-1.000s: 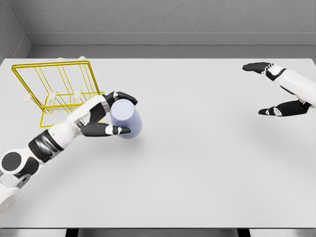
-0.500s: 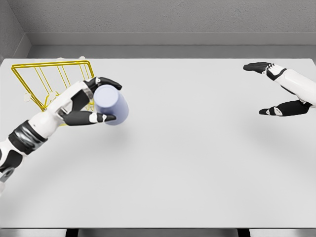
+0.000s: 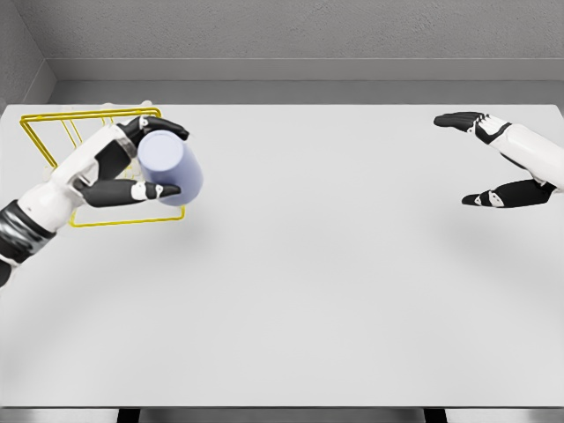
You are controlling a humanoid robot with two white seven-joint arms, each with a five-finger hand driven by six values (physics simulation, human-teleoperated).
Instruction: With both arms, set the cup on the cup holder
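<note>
Head view, single frame; left robot hand (image 3: 119, 167) enters from the lower left edge, white forearm with a dark band near the wrist, black fingers curled around a pale lavender cylindrical cup (image 3: 171, 167); upper fingers (image 3: 163, 129) wrap over the cup's top edge, thumb (image 3: 132, 191) presses along its lower side, so the cup is pinched between them; cup is tilted, its closed round end turned up and toward the camera, body slanting down to the right; whether it touches anything beneath cannot be told, though it appears carried clear of the surface; cup sits in front of the right-hand part of a yellow wire-frame cup holder (image 3: 53, 124), which stands at the far left of the flat light-grey bench (image 3: 335, 291); holder's upper rectangular rim shows behind the hand, its lower base bar shows below the hand and cup; much of the rack's interior prongs are hidden by hand and forearm; cup overlaps the rack in the picture but is not seated on any prong that can be seen; right robot hand (image 3: 502, 163) is at the far right of the frame, arm entering from the right edge, well apart from cup and holder; its fingers are spread and extended, thumb and fingers splayed wide, holding nothing; grey wall (image 3: 300, 31) runs behind the bench's far edge.
</note>
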